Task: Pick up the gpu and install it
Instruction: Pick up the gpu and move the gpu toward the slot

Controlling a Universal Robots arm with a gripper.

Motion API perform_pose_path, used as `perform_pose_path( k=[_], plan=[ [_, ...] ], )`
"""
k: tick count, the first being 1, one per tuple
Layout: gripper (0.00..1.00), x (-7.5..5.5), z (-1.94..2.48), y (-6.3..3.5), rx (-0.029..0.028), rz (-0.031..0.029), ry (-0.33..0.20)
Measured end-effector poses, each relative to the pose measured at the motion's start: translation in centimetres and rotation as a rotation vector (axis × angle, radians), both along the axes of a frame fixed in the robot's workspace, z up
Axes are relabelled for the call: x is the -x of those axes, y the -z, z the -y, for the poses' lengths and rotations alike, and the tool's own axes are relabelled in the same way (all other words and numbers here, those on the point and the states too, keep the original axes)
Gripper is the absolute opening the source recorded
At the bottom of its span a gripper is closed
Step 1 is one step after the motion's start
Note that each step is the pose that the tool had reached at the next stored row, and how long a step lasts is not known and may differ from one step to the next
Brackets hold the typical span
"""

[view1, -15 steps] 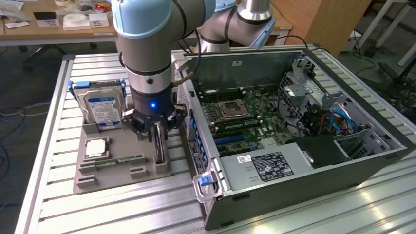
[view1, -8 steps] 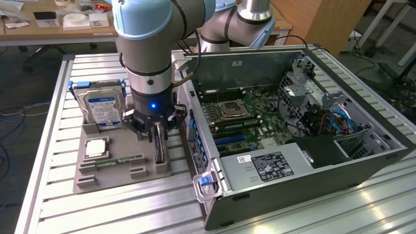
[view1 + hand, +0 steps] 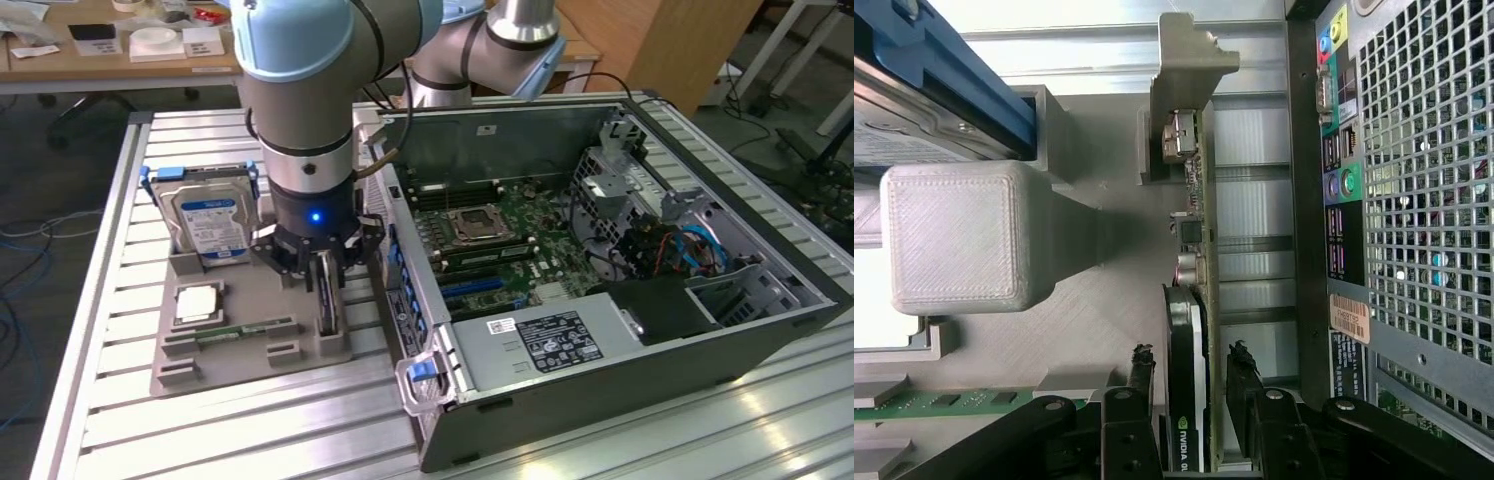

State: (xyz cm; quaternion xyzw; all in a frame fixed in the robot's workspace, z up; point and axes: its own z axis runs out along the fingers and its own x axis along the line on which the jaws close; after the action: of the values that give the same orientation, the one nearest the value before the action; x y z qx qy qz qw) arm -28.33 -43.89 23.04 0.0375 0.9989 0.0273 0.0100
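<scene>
Wooden desk, wooden cabinet, dark floor.

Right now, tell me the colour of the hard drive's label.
Blue and white, on the hard drive; clearest in the exterior view.

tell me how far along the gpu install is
Done: the end effector sits over the gpu, which stands on edge in the grey tray. In hand: nothing yet. In the wrist view its open jaws flank the card and seem not to clamp it. Left: the card is not lifted, and the expansion slots in the open computer case look empty.
</scene>
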Motion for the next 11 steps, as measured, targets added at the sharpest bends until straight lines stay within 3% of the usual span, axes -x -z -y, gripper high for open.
perform_pose_path(
  k=[11],
  plan=[
    [0.35,0.00,0.00,0.00,0.0000,0.0001,0.000]
  ],
)
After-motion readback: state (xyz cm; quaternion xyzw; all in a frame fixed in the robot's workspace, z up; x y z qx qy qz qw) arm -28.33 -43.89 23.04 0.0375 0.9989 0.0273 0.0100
